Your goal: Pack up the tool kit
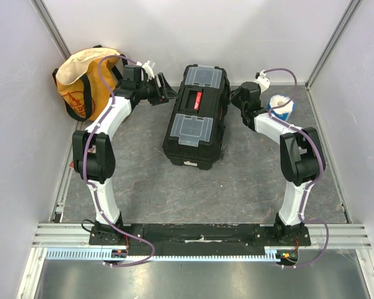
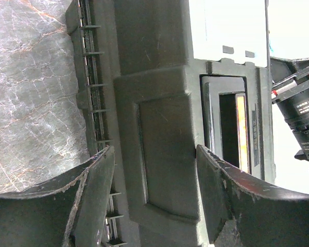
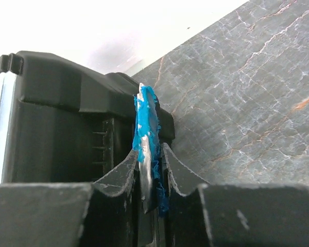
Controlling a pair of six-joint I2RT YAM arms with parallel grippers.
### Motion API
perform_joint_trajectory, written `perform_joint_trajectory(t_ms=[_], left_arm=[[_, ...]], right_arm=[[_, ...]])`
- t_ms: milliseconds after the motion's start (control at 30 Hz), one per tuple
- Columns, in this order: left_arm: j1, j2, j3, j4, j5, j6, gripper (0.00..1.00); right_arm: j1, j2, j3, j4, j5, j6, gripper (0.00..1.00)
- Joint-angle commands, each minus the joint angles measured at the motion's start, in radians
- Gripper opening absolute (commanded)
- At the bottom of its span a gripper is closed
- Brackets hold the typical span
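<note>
Far left, back corner: yellow-orange fabric bag with black straps, slumped against the wall on the grey marbled counter. Next right, the left arm reaches toward the back; left pincer sits just beside the left flank of the toolbox, jaws spread wide with nothing between them. Its wrist view looks straight at the black side wall, with the fingers framing a raised panel; contact with the box can't be made out. Centre: the toolbox lies closed on the counter, long axis running front to back and slightly skewed, between the two arms. It has two clear lids on top, one at each end, and a handle with a red mark between them. Right flank: the right pincer is pressed up to the box, jaws drawn nearly together and pinching a thin blue latch that stands edge-on against the box wall. The latch's blue coat is chipped, with bare metal showing along its edge. Farther right, beside the right forearm: a small blue-and-white item on the counter, too small to identify.
</note>
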Motion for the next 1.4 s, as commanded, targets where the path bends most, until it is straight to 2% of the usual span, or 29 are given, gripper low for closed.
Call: perform_joint_trajectory(t_ms=[0,67,200,367,500,767,1067,1200,1367], left_arm=[[0.001,0.013,0.043,-0.026,0.0,0.046,0.7],[0.001,0.013,0.046,-0.031,0.0,0.047,0.69],[0.001,0.019,0.049,-0.038,0.0,0.052,0.69],[0.001,0.021,0.051,-0.046,-0.003,0.057,0.69],[0.001,0.019,0.051,-0.051,-0.003,0.063,0.69],[0.0,0.021,0.051,-0.058,-0.006,0.069,0.68],[0.001,0.024,0.057,-0.066,-0.003,0.072,0.68],[0.001,0.018,0.056,-0.07,-0.008,0.078,0.68],[0.001,0.018,0.065,-0.078,-0.011,0.084,0.68]], right_arm=[[0.026,-0.066,0.138,0.06,-0.015,-0.083,0.23],[0.041,-0.056,0.164,0.037,-0.014,-0.126,0.28],[0.057,-0.053,0.159,0.064,-0.053,-0.147,0.46],[0.055,-0.023,0.171,0.084,-0.145,-0.074,0.56],[0.039,0.014,0.182,0.098,-0.24,0.01,0.56],[-0.04,0.108,0.155,0.126,-0.394,0.196,0.5],[-0.093,0.267,0.109,0.486,-0.598,0.455,0.45],[-0.092,0.269,0.106,0.496,-0.594,0.466,0.45],[-0.097,0.22,0.113,0.418,-0.566,0.396,0.46]])
